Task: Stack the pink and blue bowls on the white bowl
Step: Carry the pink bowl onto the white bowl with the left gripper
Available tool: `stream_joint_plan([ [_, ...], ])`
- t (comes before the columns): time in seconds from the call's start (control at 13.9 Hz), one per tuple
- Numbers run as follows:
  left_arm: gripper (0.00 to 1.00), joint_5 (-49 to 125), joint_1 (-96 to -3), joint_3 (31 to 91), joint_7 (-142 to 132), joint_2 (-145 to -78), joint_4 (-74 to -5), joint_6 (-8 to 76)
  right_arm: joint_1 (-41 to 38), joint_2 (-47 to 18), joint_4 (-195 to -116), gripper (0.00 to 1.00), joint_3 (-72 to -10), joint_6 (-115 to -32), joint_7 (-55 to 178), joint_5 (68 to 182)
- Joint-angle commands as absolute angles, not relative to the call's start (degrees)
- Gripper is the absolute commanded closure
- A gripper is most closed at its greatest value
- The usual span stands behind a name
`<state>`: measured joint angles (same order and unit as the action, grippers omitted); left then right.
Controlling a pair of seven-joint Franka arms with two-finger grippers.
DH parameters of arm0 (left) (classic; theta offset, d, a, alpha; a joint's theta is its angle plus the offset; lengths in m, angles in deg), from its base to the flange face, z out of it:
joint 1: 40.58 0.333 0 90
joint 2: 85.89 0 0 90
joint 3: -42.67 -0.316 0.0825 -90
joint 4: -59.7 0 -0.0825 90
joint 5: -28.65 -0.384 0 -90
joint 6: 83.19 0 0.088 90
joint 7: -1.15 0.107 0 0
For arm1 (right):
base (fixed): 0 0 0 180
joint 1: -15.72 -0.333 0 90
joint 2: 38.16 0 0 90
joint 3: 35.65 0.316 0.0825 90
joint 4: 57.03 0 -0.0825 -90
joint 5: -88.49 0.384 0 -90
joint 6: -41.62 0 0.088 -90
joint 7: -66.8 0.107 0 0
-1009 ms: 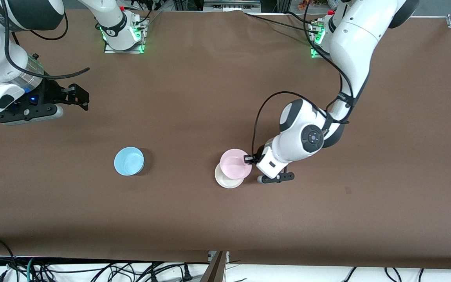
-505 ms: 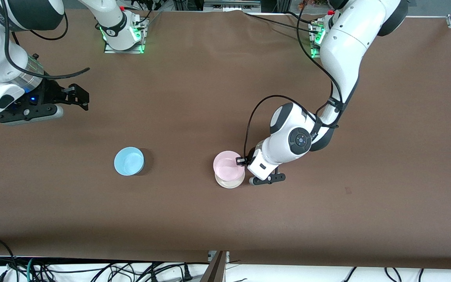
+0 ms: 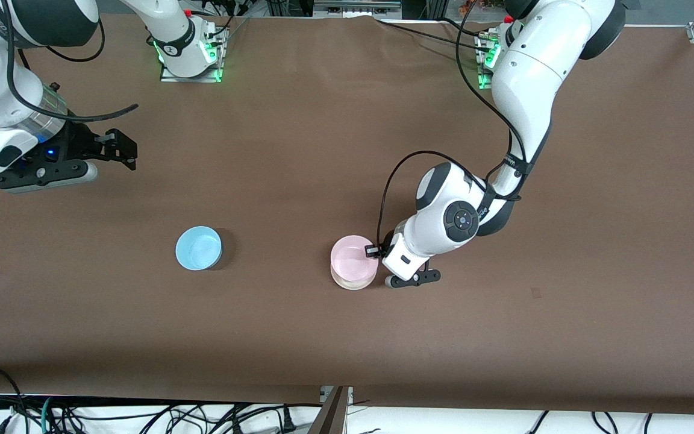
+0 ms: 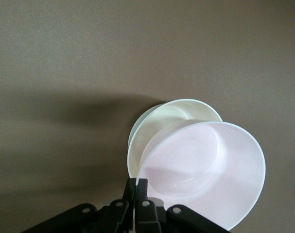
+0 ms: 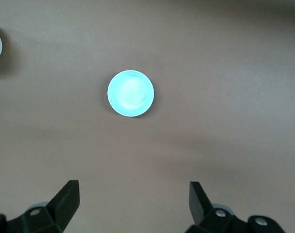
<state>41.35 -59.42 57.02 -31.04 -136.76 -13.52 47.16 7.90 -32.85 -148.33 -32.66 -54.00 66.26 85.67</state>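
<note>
The pale pink bowl (image 3: 352, 256) sits tilted over the white bowl (image 3: 353, 283) and covers most of it. Only the white rim shows below it. My left gripper (image 3: 373, 250) is shut on the pink bowl's rim at the side toward the left arm's end. In the left wrist view, the fingers (image 4: 136, 183) pinch the pink bowl's (image 4: 205, 165) rim, and the white bowl (image 4: 179, 110) peeks out under it. The blue bowl (image 3: 198, 248) stands alone toward the right arm's end. My right gripper (image 3: 124, 155) waits open in the air, with the blue bowl (image 5: 130, 93) below it and nothing between its fingertips (image 5: 132, 196).
The brown table cover (image 3: 299, 150) carries only the three bowls. The arm bases (image 3: 190, 57) (image 3: 488, 60) glow green along the table edge farthest from the front camera. Loose cables (image 3: 142, 416) hang below the nearest edge.
My left gripper carried the pink bowl toward the right arm's end and lowered it, so it now covers the white bowl more squarely. The right arm and blue bowl stayed still.
</note>
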Motion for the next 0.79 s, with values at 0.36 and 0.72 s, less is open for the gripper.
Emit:
stream_joint_plan([
  [0.36, 1.0, 39.9, -60.09, 56.47, -32.51, -138.44, -11.22, 47.51, 7.81, -33.41, -147.9, 0.0, -32.49, -53.12, 66.09, 84.98],
  [0.72, 1.0, 39.9, -60.09, 56.38, -33.31, -139.06, -11.14, 48.74, 7.55, -30.62, -147.64, 0.0, -32.4, -53.39, 66.01, 85.33],
])
